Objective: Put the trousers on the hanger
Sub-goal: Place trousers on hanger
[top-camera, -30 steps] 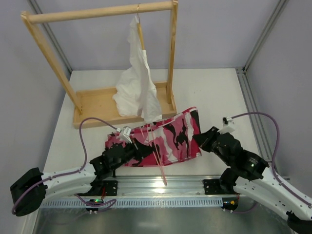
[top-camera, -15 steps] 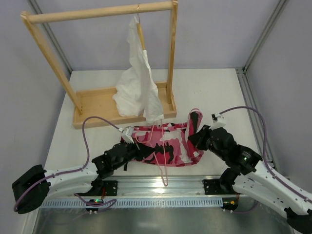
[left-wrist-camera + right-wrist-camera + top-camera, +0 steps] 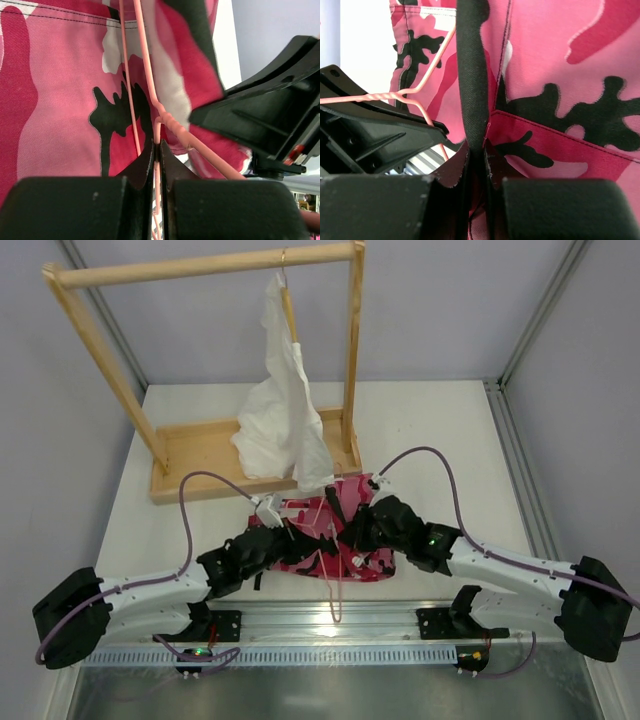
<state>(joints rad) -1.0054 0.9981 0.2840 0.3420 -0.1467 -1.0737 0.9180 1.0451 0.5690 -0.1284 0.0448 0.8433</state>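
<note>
Left tool (image 3: 157, 150) clamped on hanger (image 3: 175, 129) neck | right tool (image 3: 476, 145) pinched tight on trousers (image 3: 560, 60) fold | trousers bunched on tabletop (image 3: 450, 440) just in front of wooden rack (image 3: 200, 455) | advice: hold hanger level, draw fold fully across bar.

- Two clothes hangers: one pink wire hanger (image 3: 172, 126) and one tan wooden hanger (image 3: 289, 310).
- Two garments: one pair of camouflage trousers (image 3: 560, 65) and one white garment (image 3: 280, 410).
- One wooden rack (image 3: 200, 265).
- Two robot arms: left arm (image 3: 150, 590), right arm (image 3: 510, 565).
- One table (image 3: 440, 430).
</note>
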